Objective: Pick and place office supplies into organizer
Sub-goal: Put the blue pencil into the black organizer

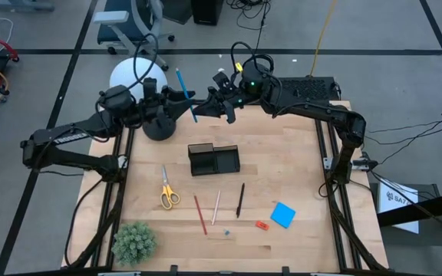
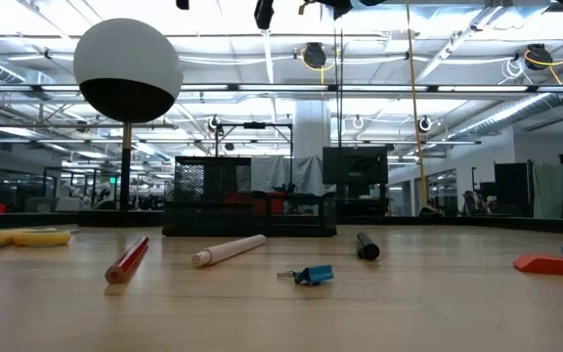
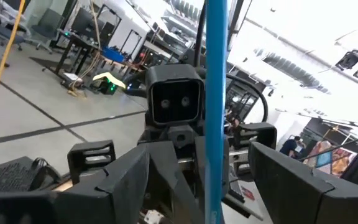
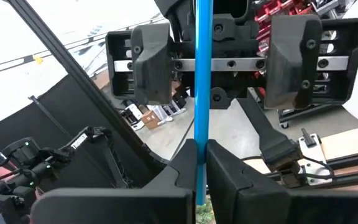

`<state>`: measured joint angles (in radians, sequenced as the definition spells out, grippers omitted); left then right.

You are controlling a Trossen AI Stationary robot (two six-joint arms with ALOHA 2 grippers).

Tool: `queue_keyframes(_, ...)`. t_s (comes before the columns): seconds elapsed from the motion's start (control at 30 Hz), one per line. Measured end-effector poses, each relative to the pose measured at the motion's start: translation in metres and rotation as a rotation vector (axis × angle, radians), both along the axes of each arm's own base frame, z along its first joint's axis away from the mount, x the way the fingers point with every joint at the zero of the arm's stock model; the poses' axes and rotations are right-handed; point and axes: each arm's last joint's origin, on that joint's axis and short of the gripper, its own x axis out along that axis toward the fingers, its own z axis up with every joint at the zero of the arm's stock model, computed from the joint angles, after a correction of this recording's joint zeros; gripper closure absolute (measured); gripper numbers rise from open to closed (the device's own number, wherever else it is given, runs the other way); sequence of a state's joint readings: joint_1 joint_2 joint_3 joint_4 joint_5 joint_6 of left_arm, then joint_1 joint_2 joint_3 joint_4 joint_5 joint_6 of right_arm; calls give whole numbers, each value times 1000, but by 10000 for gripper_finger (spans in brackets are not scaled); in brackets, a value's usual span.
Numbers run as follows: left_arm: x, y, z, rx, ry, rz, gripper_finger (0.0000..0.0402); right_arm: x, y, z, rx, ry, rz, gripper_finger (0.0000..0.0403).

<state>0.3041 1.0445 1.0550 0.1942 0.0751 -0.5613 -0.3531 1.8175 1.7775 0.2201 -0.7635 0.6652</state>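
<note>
- Near edge: note pad (image 1: 283, 215), red pen (image 1: 199, 214), pale pen (image 1: 216, 207), black pen (image 1: 240, 199) and scissors (image 1: 167, 188) lie loose.
- Mid-table: organizer (image 1: 213, 159), nothing visibly in it yet.
- Far, held high: right gripper (image 1: 219, 103) pinches the blue pen (image 1: 186, 94) tight; left gripper (image 1: 176, 102) faces it, fingers spread wide around the pen without gripping.
- Judgement: left should close squarely on the shaft before right releases.

Both arms raised above far edge of table, reaching toward each other and meeting near far centre. Left gripper (image 1: 181, 102) at far left of centre, fingers (image 4: 151, 62) spread wide to either side of blue pen (image 1: 185, 93), not touching it. Right gripper (image 1: 202, 105) just right of it, fingers (image 4: 225, 168) clamped on pen's shaft. Wrists facing one another, close together.
</note>
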Motion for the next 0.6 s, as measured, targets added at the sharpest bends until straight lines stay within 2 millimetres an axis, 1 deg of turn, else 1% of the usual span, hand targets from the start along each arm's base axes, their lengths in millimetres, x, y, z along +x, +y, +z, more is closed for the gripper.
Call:
queue_keyframes(0.13, 1, 2, 1, -1, -16, 6, 132, 0, 0, 0, -1, -1, 0, 390)
queue_keyframes(0.23, 1, 5, -1, -17, -11, 7, 150, 0, 0, 0, -1, -1, 0, 390)
queue_keyframes(0.33, 1, 7, 0, -27, -17, 5, 189, 0, 0, 0, -2, -2, 0, 390)
queue_keyframes(0.6, 0, 12, 0, -28, -26, 12, 323, 0, -1, 0, -1, 1, -5, 390)
